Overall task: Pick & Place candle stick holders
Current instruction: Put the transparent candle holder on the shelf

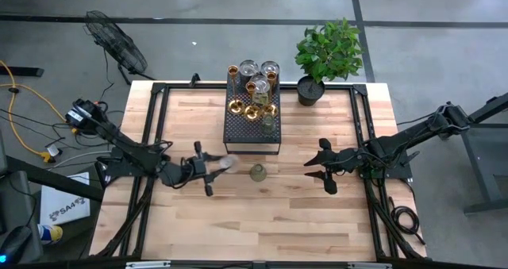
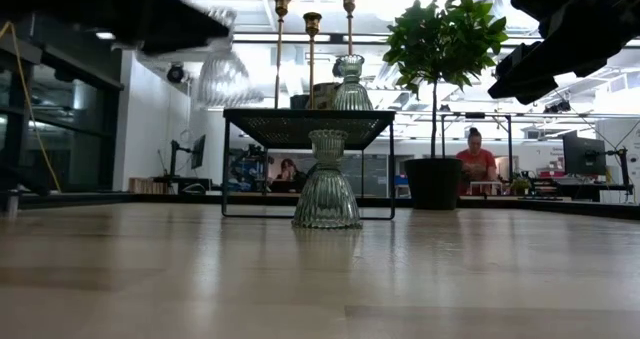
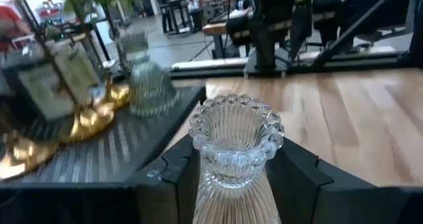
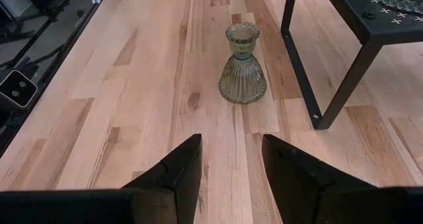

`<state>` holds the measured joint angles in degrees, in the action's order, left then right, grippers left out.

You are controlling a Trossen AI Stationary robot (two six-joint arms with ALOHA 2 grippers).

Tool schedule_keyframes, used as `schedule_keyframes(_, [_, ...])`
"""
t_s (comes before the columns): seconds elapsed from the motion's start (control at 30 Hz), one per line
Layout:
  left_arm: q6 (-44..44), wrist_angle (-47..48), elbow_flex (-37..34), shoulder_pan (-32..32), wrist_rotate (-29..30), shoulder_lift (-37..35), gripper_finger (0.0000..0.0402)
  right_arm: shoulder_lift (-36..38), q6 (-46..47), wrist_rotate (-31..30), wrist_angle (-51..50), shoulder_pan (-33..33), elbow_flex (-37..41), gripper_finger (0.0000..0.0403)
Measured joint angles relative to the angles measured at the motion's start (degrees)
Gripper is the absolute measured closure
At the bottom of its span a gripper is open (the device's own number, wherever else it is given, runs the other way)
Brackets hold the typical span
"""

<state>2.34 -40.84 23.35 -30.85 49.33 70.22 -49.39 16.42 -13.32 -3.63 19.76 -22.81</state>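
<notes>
One ribbed clear-glass holder [image 3: 232, 159] is clenched upright in my left gripper [image 1: 213, 167] near the black box's [image 1: 252, 130] front-left corner, while a second glass holder [image 4: 242, 64] stands mid-tabletop straight ahead of my right gripper [image 4: 231, 159], its jaws released and nearer.

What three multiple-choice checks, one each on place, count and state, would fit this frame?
1. Where does the ribbed clear-glass holder stand alone?
A. on the bare wooden table
B. on the black perforated stand
C. beside the potted plant

2. How many tall brass candlesticks rise above the stand in the low view?
A. one
B. three
C. five

3. What is the left gripper doing?
A. hanging open
B. pressing on the table
C. gripping a beaded-rim clear glass holder

Key: 1 A, the right wrist view shows it on the wood; 2 B, three stems show; 3 C, fingers flank the glass, while the right gripper is open.
</notes>
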Motion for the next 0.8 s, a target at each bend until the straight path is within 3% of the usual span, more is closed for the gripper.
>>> schedule_keyframes(0.13, [0.44,4.68,5.46,0.68,0.07,0.01,0.0259,0.00,0.00,0.00,0.01,0.00,0.00,0.0253])
schedule_keyframes(0.4, [-0.16,19.58,18.33,1.59,7.18,0.02,0.0259,0.00,-0.02,0.00,0.01,-0.02,0.00,0.0253])
schedule_keyframes(0.8, [-20.51,38.55,27.69,10.27,8.94,1.45,0.0259,0.00,0.00,0.00,0.01,-0.02,0.00,0.0253])
